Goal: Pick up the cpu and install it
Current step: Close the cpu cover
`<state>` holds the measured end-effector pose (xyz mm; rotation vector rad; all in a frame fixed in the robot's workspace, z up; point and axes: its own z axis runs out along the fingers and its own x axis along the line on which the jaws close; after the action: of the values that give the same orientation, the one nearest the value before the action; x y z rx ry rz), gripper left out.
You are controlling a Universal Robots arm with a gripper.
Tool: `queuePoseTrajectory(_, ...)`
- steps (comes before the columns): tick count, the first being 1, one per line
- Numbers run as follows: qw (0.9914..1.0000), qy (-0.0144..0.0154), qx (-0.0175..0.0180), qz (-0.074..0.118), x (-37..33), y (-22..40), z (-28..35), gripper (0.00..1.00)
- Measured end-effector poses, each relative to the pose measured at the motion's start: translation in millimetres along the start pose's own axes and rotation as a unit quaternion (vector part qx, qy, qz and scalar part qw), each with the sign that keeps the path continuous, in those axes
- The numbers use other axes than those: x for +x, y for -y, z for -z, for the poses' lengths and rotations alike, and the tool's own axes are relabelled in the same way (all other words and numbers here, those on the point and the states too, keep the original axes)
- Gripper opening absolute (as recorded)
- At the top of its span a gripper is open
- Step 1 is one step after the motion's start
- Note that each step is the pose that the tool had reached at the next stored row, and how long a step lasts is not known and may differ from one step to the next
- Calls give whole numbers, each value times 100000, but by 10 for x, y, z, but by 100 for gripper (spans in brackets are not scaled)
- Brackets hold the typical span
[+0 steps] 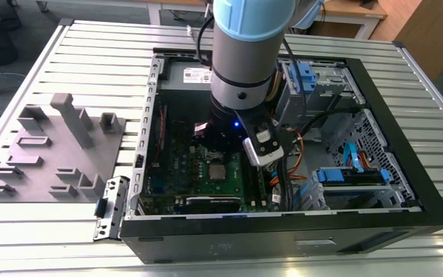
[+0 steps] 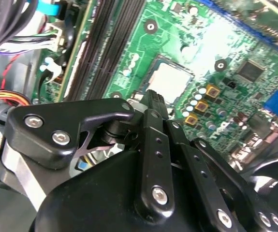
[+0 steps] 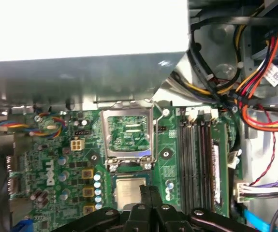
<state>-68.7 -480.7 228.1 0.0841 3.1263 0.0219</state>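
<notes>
The cpu (image 3: 129, 191), a small pale silvery square, lies flat in its socket on the green motherboard (image 3: 56, 159). The cpu (image 2: 170, 79) also shows in the second wrist view, and in the exterior view the cpu (image 1: 218, 171) sits just below the arm's wrist. The silver hollow frame (image 3: 128, 135) stands hinged open beside the socket. My gripper (image 3: 149, 192) hangs right above the cpu's edge, black fingertips pressed together with nothing between them. The gripper (image 2: 154, 99) is seen side-on over the board.
The board sits inside an open black computer case (image 1: 375, 225). Dark memory slots (image 3: 199, 164) run beside the socket. Orange, yellow and black cables (image 3: 255, 96) and blue drive brackets (image 1: 352, 173) crowd one side. A grey fixture block (image 1: 52, 150) lies at the exterior view's left.
</notes>
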Motion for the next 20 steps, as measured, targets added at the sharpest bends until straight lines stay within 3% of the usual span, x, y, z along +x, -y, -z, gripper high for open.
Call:
queuePoseTrajectory(4,99999,-1,-9,375,-39,-23,-9,11)
queuePoseTrajectory(13,99864,-51,-70,5217,-59,-24,-22,11)
queuePoseTrajectory(15,99783,-55,-93,6582,-59,-24,-27,11)
queuePoseTrajectory(20,99377,-77,-152,11146,-60,-24,-40,11)
